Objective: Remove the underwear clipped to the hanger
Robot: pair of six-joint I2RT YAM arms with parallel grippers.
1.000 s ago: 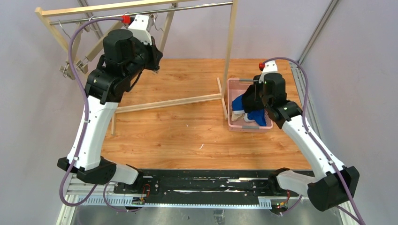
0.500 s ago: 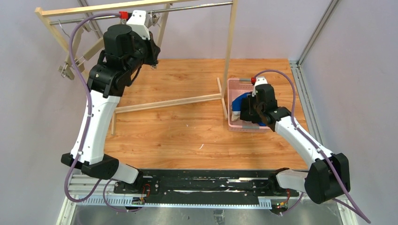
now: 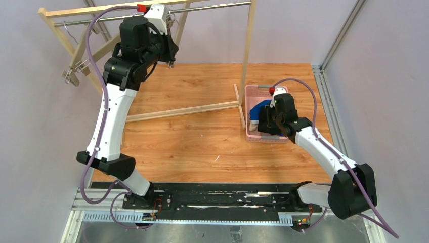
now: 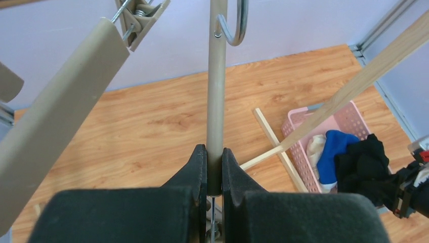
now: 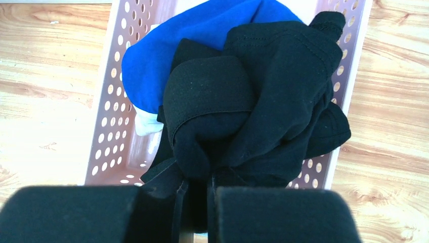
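Observation:
My left gripper (image 4: 215, 152) is shut on the beige bar of the hanger (image 4: 216, 91), high up by the rack's rail (image 3: 212, 7); in the top view it (image 3: 169, 56) sits under that rail. No cloth hangs from the bar. My right gripper (image 5: 195, 187) is shut on the black underwear (image 5: 263, 96) and holds it bunched over the pink basket (image 5: 109, 126). The blue underwear (image 5: 202, 35) lies in the basket beneath it. The cream underwear (image 4: 314, 147) lies at the basket's left side. In the top view the right gripper (image 3: 268, 124) is low over the basket (image 3: 251, 91).
A wooden clothes rack stands over the table, with an upright post (image 3: 247, 55) and a floor brace (image 3: 182, 111) beside the basket. Another beige hanger arm with a clip (image 4: 66, 96) hangs to the left of my left gripper. More clips (image 3: 76, 71) hang at the rack's far left.
My right arm has come down and nearer with the black underwear, now low over the basket. My left arm has moved a little farther away, still holding the hanger bar.

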